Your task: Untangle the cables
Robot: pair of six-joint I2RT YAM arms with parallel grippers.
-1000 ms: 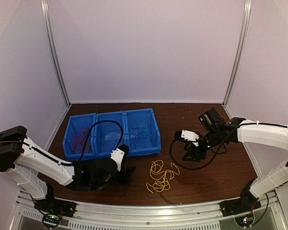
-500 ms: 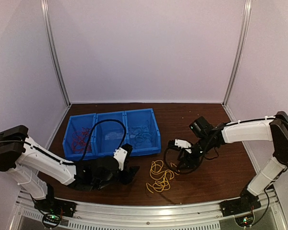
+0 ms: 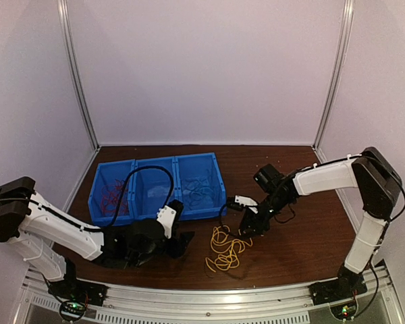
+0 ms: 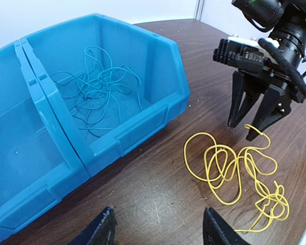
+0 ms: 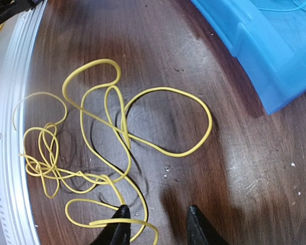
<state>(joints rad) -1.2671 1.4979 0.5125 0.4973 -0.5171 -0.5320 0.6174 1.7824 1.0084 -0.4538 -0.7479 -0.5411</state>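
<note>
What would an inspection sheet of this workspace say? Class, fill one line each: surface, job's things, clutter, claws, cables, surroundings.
Surface: dark brown wooden table.
Job's things: thin yellow curly wire loose on the table; thin red wires in the left blue plastic bin; light blue wires in the right bin.
Clutter: nothing seen.
Claws: left claw open, holding nothing; right claw open above one end of the yellow wire.
Cables: thick black arm cable arching over the bins.
Surroundings: pale walls, metal corner posts, aluminium rail at near edge.
</note>
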